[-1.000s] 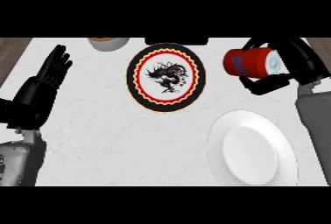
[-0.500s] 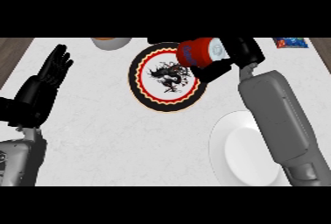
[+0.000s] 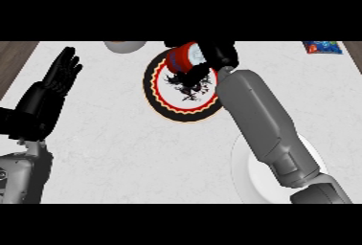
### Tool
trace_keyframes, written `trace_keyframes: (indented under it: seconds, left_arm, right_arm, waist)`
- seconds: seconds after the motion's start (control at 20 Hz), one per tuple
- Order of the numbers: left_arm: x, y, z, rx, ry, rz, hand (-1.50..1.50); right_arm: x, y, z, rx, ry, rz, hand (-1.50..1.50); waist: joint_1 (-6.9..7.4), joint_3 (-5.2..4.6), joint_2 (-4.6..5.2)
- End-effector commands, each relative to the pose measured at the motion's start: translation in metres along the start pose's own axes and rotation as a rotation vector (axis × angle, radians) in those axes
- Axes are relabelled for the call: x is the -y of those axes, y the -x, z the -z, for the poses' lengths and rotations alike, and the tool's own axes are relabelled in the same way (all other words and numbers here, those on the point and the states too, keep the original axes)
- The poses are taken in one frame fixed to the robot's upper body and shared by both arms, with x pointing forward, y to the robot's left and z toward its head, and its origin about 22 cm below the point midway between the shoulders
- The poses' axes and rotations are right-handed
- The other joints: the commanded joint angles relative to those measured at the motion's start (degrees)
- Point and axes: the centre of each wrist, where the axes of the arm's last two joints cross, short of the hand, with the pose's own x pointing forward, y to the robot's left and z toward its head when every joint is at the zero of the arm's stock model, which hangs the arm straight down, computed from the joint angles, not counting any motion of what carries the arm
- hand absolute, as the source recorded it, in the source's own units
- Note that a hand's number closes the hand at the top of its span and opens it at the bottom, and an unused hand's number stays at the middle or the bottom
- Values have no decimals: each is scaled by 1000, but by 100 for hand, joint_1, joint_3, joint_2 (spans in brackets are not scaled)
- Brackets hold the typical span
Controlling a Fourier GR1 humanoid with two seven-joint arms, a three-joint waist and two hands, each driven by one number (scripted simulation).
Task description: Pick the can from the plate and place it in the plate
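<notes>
Fingers of the right hand (image 3: 216, 51) curl round the can (image 3: 185, 56) above the far rim of the patterned plate (image 3: 152, 92), while the left hand (image 3: 44, 101) rests open at left, fingers straight and together.

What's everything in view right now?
patterned plate: one, black, red and cream, far centre.
can: one, red and white, held over the patterned plate's far rim.
white plate: one, near right, partly under the right forearm.
grey thing: one, cut off at the far edge.
packet: one, blue, far right.
counter: white.
left hand: black, open, resting at left.
right hand: black, curled round the can.
</notes>
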Motion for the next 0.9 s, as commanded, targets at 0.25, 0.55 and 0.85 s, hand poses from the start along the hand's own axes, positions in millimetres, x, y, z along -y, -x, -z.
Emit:
trace_keyframes:
  seconds: [0.25, 0.55, 0.85]
  left_arm:
    - [-2, -20, 8, 25, 35, -7, 0]
    - [7, -3, 15, 27, 61, -21, 0]
    - [4, -7, 22, 34, 60, -11, 0]
  right_arm:
    - [-35, 17, 10, -108, -24, 0, 150]
    - [-32, 13, 16, -153, -68, 95, -150]
    - [-28, 16, 16, -68, 33, 280, -150]
  waist:
    - [246, 3, 68]
    - [420, 0, 114]
    - [437, 5, 146]
